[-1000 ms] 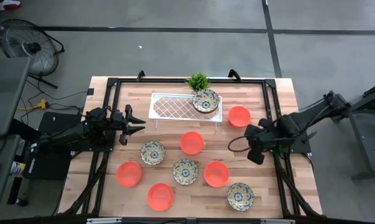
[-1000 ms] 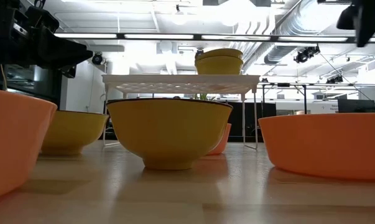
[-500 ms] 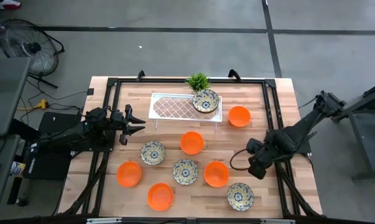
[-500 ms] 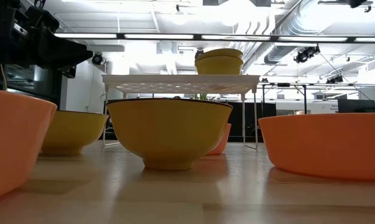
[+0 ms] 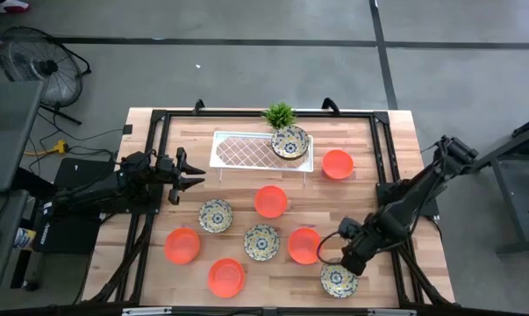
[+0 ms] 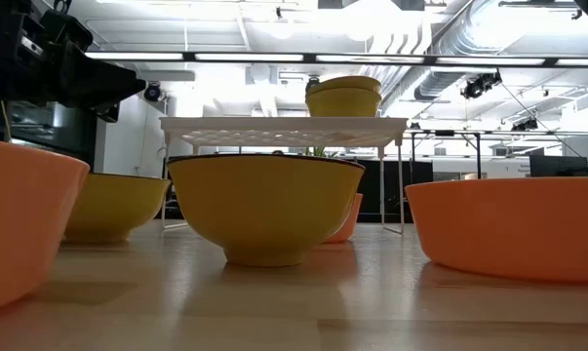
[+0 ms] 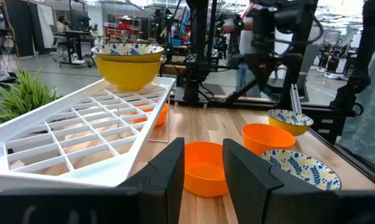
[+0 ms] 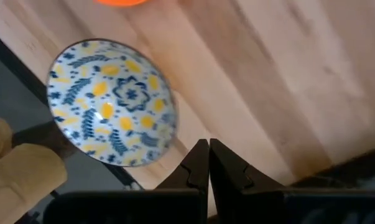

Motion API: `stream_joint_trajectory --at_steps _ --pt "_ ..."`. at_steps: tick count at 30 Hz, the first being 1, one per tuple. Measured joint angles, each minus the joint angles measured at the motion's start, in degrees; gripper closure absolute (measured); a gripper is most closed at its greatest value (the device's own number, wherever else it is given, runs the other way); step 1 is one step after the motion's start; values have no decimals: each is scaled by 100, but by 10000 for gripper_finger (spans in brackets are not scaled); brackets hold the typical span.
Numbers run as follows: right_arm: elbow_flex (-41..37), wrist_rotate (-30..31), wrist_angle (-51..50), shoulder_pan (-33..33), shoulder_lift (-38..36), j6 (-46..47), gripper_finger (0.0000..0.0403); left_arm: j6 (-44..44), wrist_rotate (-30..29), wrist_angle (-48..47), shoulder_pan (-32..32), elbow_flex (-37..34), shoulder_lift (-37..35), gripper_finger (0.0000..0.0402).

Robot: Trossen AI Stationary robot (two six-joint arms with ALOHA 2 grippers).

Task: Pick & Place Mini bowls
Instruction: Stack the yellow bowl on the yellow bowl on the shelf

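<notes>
Several orange mini bowls (image 5: 271, 201) and cream floral mini bowls (image 5: 261, 241) stand on their bases across the wooden table. Two floral bowls are stacked (image 7: 128, 62) on the right end of the white lattice tray (image 5: 246, 149). My right gripper (image 5: 347, 259) is shut with nothing in it and points down over the near right of the table. It sits just beside the nearest floral bowl (image 8: 112, 102), on the far side of that bowl and a little to the right. My left gripper (image 7: 203, 177) waits level at the table's left side, open, with nothing between its fingers.
A small green plant (image 5: 280, 114) stands behind the tray at the far edge. Black frame rails (image 5: 382, 149) run along the table's sides. One orange bowl (image 5: 337, 163) sits alone at the far right. Bare wood lies to the right of the nearest floral bowl.
My right gripper has swung from the right middle of the table toward the near edge and a little left, sinking and rolling its wrist, and now hangs by the nearest floral bowl. It has stayed shut. No bowl has moved.
</notes>
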Motion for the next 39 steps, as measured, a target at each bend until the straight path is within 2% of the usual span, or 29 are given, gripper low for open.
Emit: stream_joint_trajectory --at_steps 4,12,17,24,39 --pt "0 -40 407 90 287 17 378 0 1 0 0 0 0 296" --pt "-1 -178 842 189 802 -305 259 0 22 0 0 0 0 296" --pt "-1 -41 855 187 1032 -394 224 0 20 0 0 0 0 296" --pt "0 -1 848 186 1221 -477 225 0 20 0 0 0 0 296" --pt "-1 134 1098 69 1475 -596 275 0 15 0 0 0 0 296"
